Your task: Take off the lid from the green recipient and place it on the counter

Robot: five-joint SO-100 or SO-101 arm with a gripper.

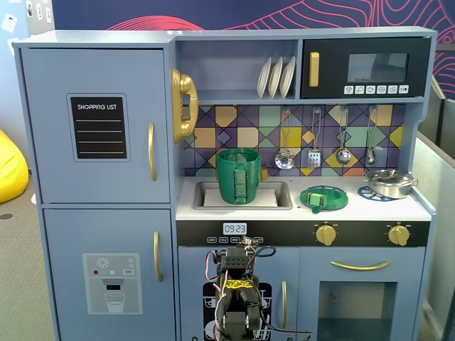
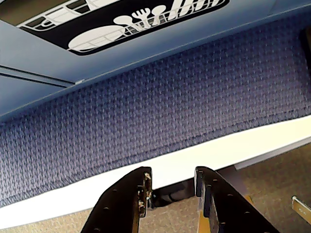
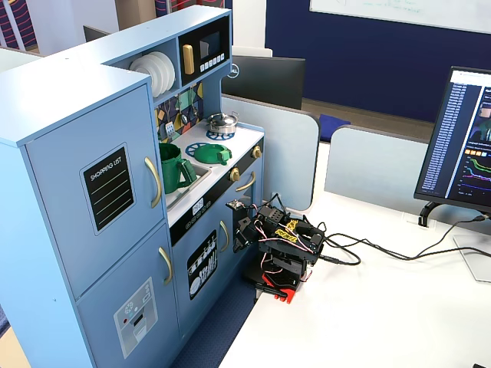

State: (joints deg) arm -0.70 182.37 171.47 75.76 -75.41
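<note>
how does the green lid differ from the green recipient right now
The lid is a flat disc lying on the counter over a burner ring; the green recipient is a tall, tapered tub standing upright in the sink. The lid carries a small raised handle at its centre; the green recipient has a vertical ribbed strip on its front and an open top. In a fixed view the lid sits right of the tub, apart from it. Both are translucent green plastic.

Translucent green plastic lid (image 1: 324, 198), shiny steel pot (image 1: 389, 182), woven blue carpet (image 2: 160, 107)
</note>
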